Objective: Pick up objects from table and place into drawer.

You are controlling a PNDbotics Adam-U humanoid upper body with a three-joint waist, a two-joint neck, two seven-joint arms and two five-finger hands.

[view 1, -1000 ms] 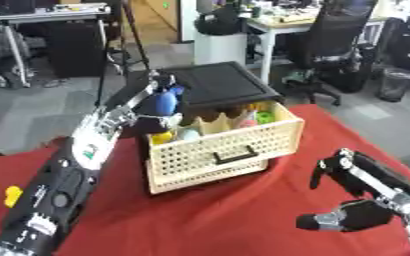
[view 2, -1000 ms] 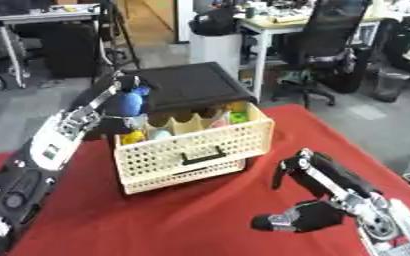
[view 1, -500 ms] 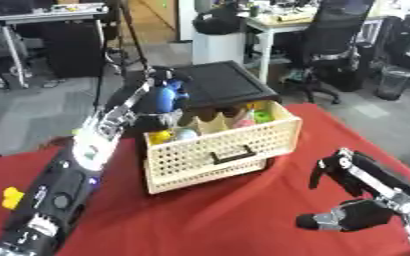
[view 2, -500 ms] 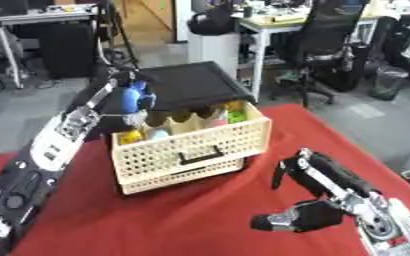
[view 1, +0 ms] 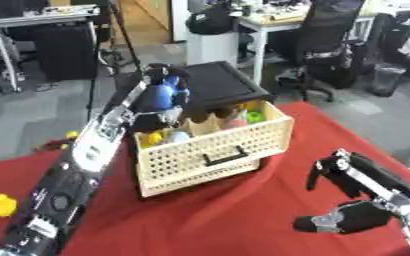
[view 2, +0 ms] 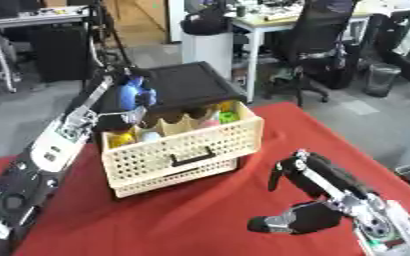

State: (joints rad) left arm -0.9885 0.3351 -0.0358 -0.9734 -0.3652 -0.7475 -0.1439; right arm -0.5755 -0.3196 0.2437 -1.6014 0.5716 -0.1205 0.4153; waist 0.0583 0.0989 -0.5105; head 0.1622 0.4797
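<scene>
**Q:** where's the toy right now?

**Me:** My left hand (view 1: 160, 102) is clenched round the blue rounded toy (view 1: 159, 96), up over the back left corner of the cream perforated plastic drawer (view 1: 213, 150). That drawer is pulled out from under its black lid (view 1: 217, 87) on the red-covered worktop (view 1: 200, 215).

**Q:** and the other hand?

**Me:** My right hand (view 2: 318, 195) hovers at the right above the cloth, fingers relaxed, holding nothing. There's a small yellow thing (view 1: 2, 204) at the left edge.
</scene>
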